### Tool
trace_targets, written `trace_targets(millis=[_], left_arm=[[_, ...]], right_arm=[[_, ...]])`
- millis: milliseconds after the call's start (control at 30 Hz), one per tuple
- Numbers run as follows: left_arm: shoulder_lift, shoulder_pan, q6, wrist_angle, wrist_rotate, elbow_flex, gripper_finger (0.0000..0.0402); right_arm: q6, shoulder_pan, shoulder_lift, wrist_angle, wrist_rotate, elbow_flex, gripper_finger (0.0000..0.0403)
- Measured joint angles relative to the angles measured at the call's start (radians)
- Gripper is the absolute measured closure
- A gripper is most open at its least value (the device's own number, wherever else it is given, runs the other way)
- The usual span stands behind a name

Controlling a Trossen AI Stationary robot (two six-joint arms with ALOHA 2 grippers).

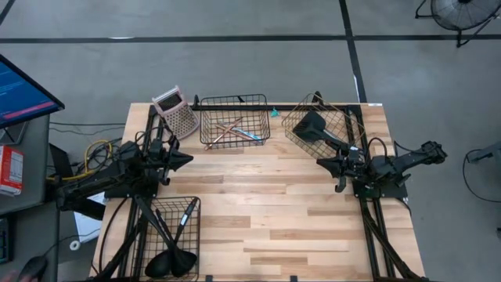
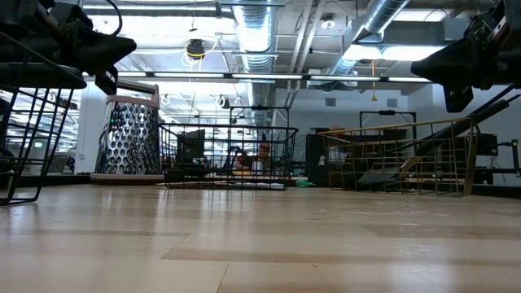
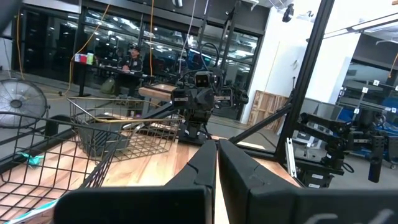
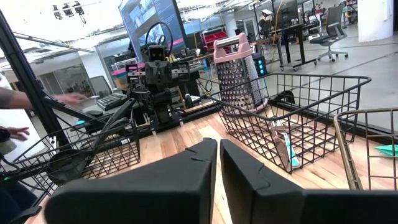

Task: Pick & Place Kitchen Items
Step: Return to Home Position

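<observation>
Both my grippers hang shut above the table and touch nothing: the left gripper [image 1: 188,159] [image 3: 216,144] at the table's left, the right gripper [image 1: 319,162] [image 4: 217,142] at its right, pointing toward each other. Black ladles and spoons [image 1: 174,249] stand in a black wire basket [image 1: 168,205] at the near left, bowls toward the near edge. Two slim copper pieces [image 1: 225,131] and a silver-teal piece [image 1: 250,135] lie in a black wire basket [image 1: 235,100] at the far middle. A black spatula [image 1: 313,125] lies in a copper wire basket [image 1: 291,129] at the far right.
A pink-topped grater [image 1: 174,110] [image 4: 235,71] stands at the far left beside the middle basket. A small teal thing [image 1: 275,113] lies at the far edge. Bare wood [image 1: 258,204] spans the table's middle and near right. A person's hands [image 4: 15,132] show beyond the table.
</observation>
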Motion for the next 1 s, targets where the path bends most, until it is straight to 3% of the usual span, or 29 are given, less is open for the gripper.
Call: trace_targets(millis=[1000], left_arm=[[0.000, 0.000, 0.000, 0.011, 0.000, 0.000, 0.0400]], right_arm=[[0.000, 0.000, 0.000, 0.000, 0.000, 0.000, 0.0381]])
